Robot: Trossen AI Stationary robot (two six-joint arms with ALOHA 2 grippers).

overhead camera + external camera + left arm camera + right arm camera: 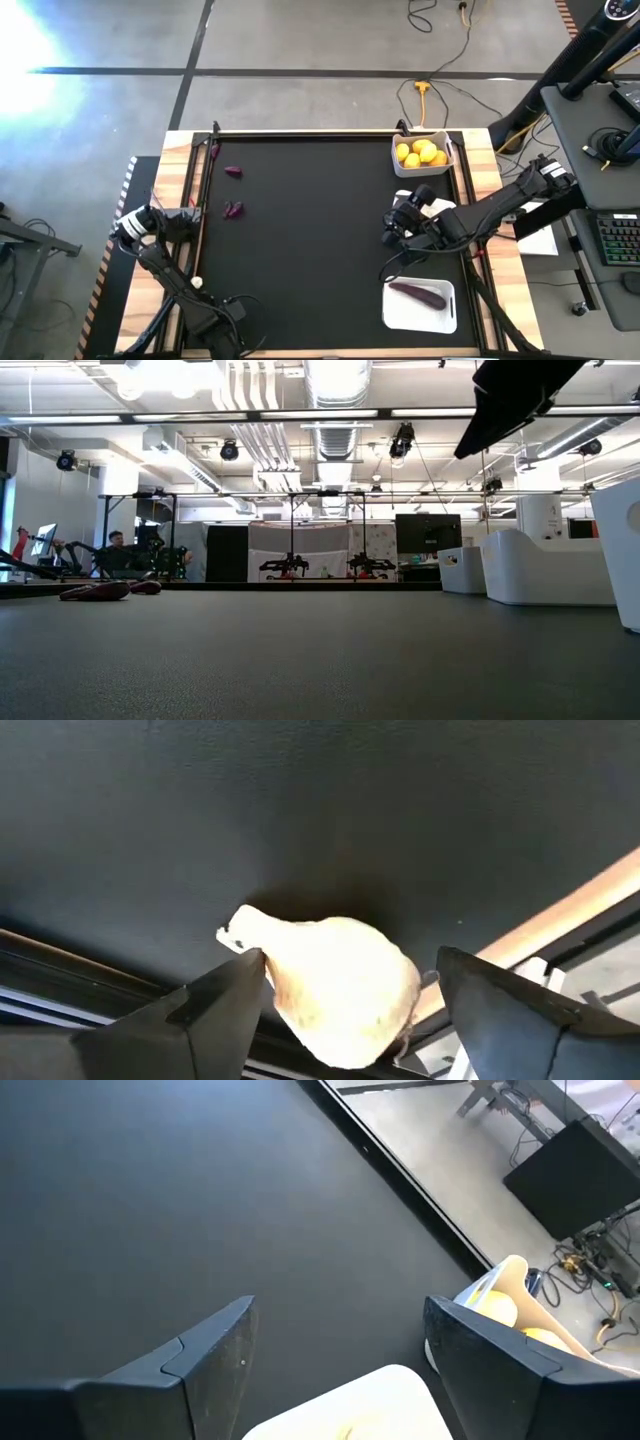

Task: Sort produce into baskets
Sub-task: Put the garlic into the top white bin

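Observation:
My left gripper (pixel 192 216) is at the mat's front edge, shut on a whitish garlic bulb (pixel 335 988); the gripper hides the bulb in the high view. A few purple bits (pixel 233 171) (pixel 234 210) lie on the black mat toward the back left, and they also show in the low view (pixel 95 592). My right gripper (pixel 390 231) is open and empty above the mat, between the lemon basket (pixel 397 166) and the eggplant basket (pixel 395 318). Several lemons (pixel 422 153) and one eggplant (pixel 418 295) lie in these. My right arm partly covers a third basket (pixel 447 205). My left gripper has the garlic bulb between its two fingers, one on each side of the bulb's body (pixel 272 982). The bulb's pointed end (pixel 235 932) sticks out past the fingertips. The bulb appears to be off the mat, over the mat's front-left corner.
A raised black rim (pixel 300 133) runs around the mat. The middle of the mat (pixel 310 230) holds no objects. In the low view the white baskets (pixel 545 570) stand at the right. Cables and a desk lie beyond the table's right side.

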